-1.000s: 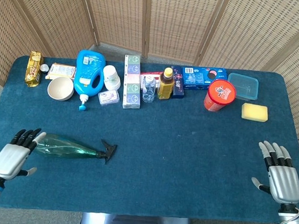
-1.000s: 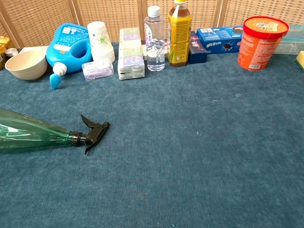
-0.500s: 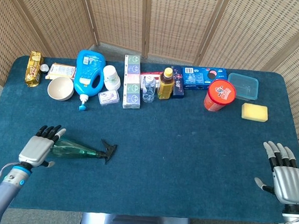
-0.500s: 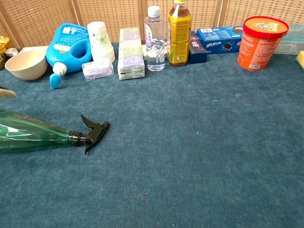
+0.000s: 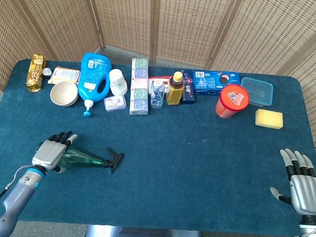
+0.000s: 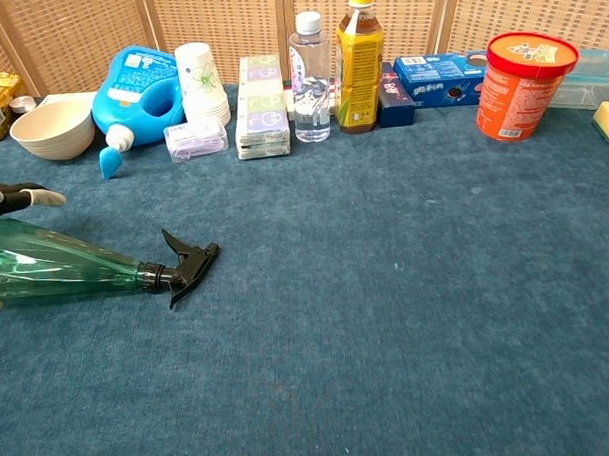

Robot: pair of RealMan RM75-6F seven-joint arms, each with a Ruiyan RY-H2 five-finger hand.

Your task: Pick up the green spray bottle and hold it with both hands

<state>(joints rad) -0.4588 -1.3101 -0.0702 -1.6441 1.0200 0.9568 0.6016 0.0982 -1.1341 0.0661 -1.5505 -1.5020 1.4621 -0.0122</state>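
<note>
The green spray bottle [image 5: 84, 159] lies on its side on the blue tablecloth at the near left, its black trigger head [image 5: 114, 160] pointing right. My left hand [image 5: 51, 152] sits over the bottle's wide end, fingers stretched across the top and thumb on the near side. I cannot tell whether they touch it. In the chest view the bottle [image 6: 61, 269] lies flat with fingertips [image 6: 28, 197] showing just beyond it at the left edge. My right hand [image 5: 302, 186] is far off at the near right corner, fingers spread, holding nothing.
A row stands along the back: snack pack [image 5: 36, 73], bowl [image 5: 64, 93], blue detergent jug [image 5: 94, 76], paper cups [image 5: 117, 82], tissue packs [image 5: 139, 87], two bottles [image 5: 175, 88], blue boxes [image 5: 215, 82], red tub [image 5: 232, 101], plastic container [image 5: 256, 90], yellow sponge [image 5: 269, 118].
My left hand has slid right and forward from beside the bottle's base to over its wide end. The bottle has not moved. The right hand has hardly moved.
</note>
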